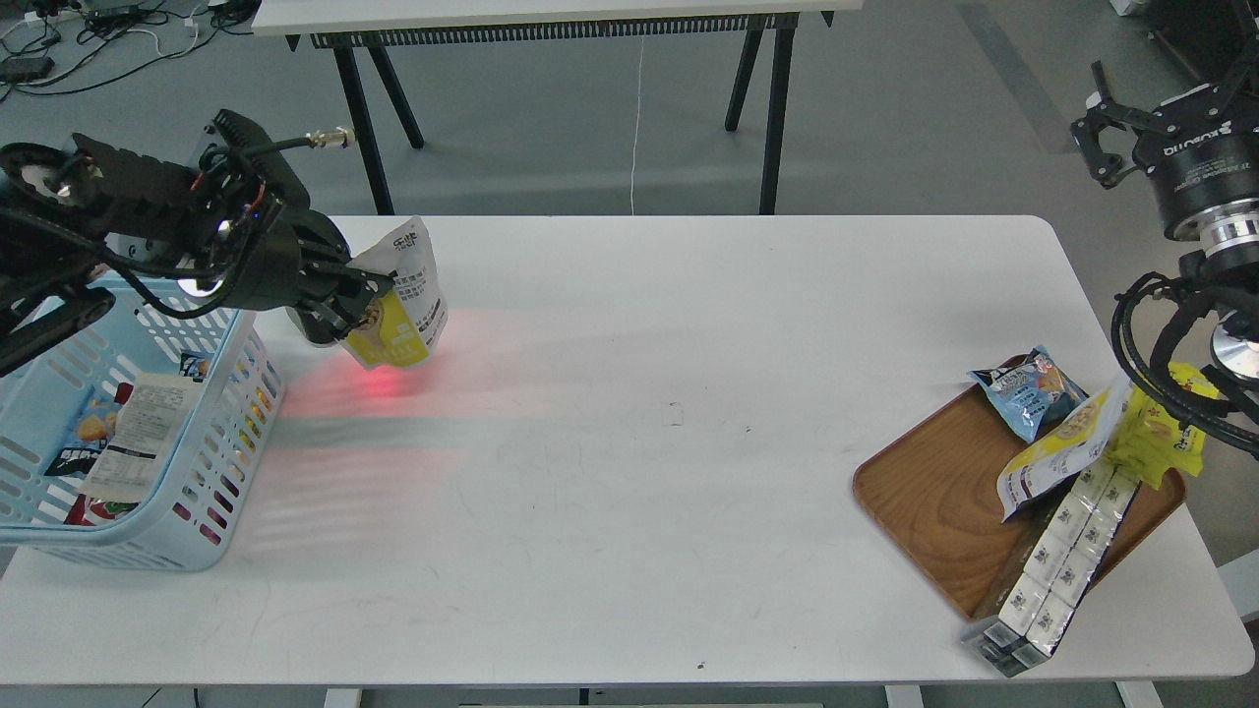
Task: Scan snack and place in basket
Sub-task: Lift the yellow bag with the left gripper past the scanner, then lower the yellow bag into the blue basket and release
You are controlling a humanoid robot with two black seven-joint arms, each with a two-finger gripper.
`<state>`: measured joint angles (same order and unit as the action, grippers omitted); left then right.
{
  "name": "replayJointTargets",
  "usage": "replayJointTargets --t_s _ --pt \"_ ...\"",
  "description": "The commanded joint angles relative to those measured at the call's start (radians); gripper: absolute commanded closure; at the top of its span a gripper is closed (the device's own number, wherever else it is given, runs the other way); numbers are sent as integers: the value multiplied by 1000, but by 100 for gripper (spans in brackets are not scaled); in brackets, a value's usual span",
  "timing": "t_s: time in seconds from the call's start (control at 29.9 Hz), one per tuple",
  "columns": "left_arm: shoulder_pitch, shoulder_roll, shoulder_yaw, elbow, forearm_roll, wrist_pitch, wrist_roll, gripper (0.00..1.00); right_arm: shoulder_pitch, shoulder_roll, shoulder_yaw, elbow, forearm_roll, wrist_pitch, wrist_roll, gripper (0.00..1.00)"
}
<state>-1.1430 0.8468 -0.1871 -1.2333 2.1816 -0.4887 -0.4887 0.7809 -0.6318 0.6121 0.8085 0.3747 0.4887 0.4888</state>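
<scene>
1. Snack (403,295): from the head view you see the small white-and-yellow pouch pinched in your left hand (366,300), held above the tabletop (639,393) with red light glowing on its yellow bottom and on the surface beneath.
2. Its long axis runs roughly upright, tilted slightly, white top up, printed back facing you.
3. The basket (211,536) sits just to the left and nearer to you than the pouch, under your left forearm; several packets already lie inside.
4. The coming move likely carries the pouch left and back over the rim.
5. Your right hand (1107,138) hangs well apart at the far right, fingers apparently spread, well beyond the wooden tray (934,501).
</scene>
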Motion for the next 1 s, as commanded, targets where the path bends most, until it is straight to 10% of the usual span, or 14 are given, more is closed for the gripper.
replayJointTargets --t_s 0.0,0.67,0.97 --pt "2 -3 0 0 0 0 0 100 0 0 0 0 1 0 0 1" --pt "-1 -9 -29 -52 0 0 0 100 0 -8 0 0 0 0 0 1" --pt "-6 228 -190 -241 -89 0 0 100 0 -12 0 0 0 0 0 1"
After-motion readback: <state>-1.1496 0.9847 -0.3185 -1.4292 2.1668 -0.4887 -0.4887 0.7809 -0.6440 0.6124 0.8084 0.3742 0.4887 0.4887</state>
